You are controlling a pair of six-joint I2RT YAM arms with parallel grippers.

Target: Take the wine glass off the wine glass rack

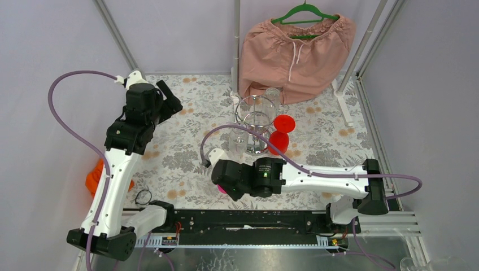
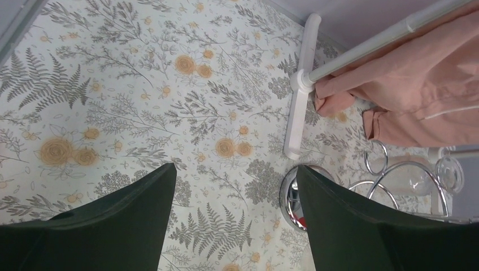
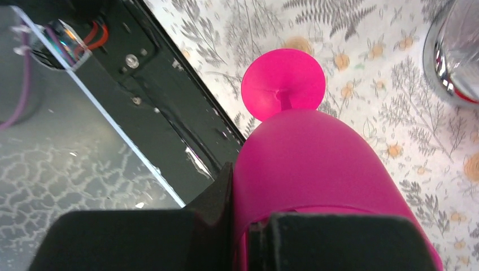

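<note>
**Glass off the rack, set-down to come**

We are carrying the wine glass (image 3: 316,164) in the right end effector (image 1: 225,182), whose fingers are pinching the bowl. The glass is hanging over the worktop (image 1: 186,147), close to the black rail (image 3: 169,101) and well apart from the wine glass rack (image 1: 257,121).

We are judging the lift-off as done. The next move is calling for bringing the round foot (image 3: 282,83) down flat onto the floral worktop before letting go.

The glass is looking matte and opaque pink, probably plastic, with a smooth rounded bowl and a short stem. The rack is gleaming chrome wire and is carrying one red glass (image 1: 284,123). The left end effector (image 2: 234,226) is hanging spread and empty, off to the rack's left.
</note>
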